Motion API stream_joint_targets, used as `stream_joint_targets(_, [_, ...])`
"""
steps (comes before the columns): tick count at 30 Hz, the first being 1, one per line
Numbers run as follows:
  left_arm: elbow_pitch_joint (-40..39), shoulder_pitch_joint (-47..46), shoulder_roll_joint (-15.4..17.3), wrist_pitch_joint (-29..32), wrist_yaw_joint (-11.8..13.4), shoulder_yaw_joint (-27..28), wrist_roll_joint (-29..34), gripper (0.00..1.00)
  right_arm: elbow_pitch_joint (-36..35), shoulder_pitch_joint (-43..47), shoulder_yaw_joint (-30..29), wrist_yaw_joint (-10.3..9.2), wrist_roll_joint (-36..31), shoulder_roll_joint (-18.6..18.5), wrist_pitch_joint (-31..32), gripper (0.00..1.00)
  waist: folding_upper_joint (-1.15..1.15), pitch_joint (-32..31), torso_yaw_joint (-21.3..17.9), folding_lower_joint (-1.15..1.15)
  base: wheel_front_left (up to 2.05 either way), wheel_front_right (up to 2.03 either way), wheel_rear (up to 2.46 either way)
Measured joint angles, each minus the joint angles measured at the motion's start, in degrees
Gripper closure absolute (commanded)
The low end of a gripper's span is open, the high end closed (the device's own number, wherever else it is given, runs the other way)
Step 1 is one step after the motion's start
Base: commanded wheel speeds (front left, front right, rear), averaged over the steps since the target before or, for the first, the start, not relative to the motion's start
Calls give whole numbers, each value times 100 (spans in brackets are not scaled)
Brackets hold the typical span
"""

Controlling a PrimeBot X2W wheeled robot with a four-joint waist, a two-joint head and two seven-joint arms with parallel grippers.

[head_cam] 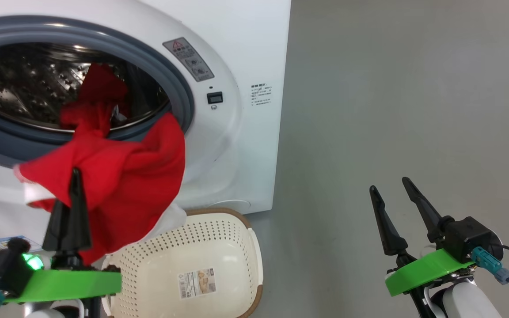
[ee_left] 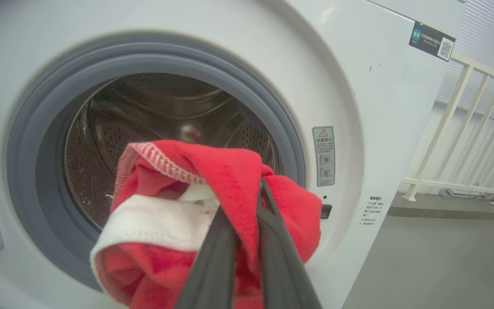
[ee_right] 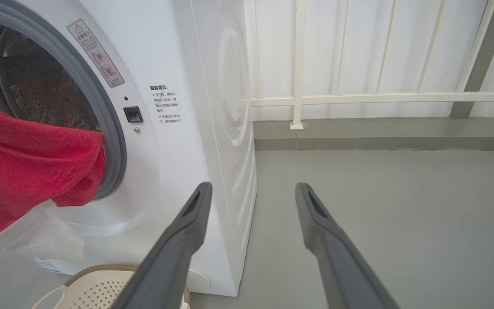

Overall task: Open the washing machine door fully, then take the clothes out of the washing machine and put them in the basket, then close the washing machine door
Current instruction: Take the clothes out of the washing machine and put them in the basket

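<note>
The white washing machine (head_cam: pixel 245 53) stands with its drum mouth uncovered; the washing machine door is out of view. Red clothes (head_cam: pixel 117 176) trail from the steel drum over the grey rubber ring (head_cam: pixel 179 79) and hang outside. My left gripper (head_cam: pixel 75 176) is shut on the clothes (ee_left: pixel 230 180), just in front of the opening, above the left end of the basket (head_cam: pixel 219 234). The cream perforated basket lies on the floor below the opening, a paper label on its bottom. My right gripper (head_cam: pixel 391 185) stands open over bare floor right of the machine (ee_right: pixel 212 107), nothing between its fingers (ee_right: pixel 195 210).
Grey floor (head_cam: pixel 391 110) stretches to the right of the machine. A white railing (ee_right: pixel 358 98) and a low kerb run behind, along a pale wall. Warning stickers and a small dark latch (head_cam: pixel 214 97) sit on the machine's front, right of the opening.
</note>
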Motion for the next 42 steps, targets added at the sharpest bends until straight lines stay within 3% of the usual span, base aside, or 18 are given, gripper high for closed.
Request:
stream_joint_targets(12, [1555,-55,-24,2,42,-349,-303,100,-29,-53,1,0,0,-1,0,0,0,478,48,0,0,0,0])
stream_joint_targets(31, [5393,-2001,12,23,-165,-660,-840,100,-149,-576,201,0,52,-4,0,0,0,1471,-89,0,0,0,0])
stream_joint_targets(42, [6410,-2866,109,923,-168,-1497,-1443,100,-199,-842,212,0,53,-5,0,0,0,2104,-307,0,0,0,0])
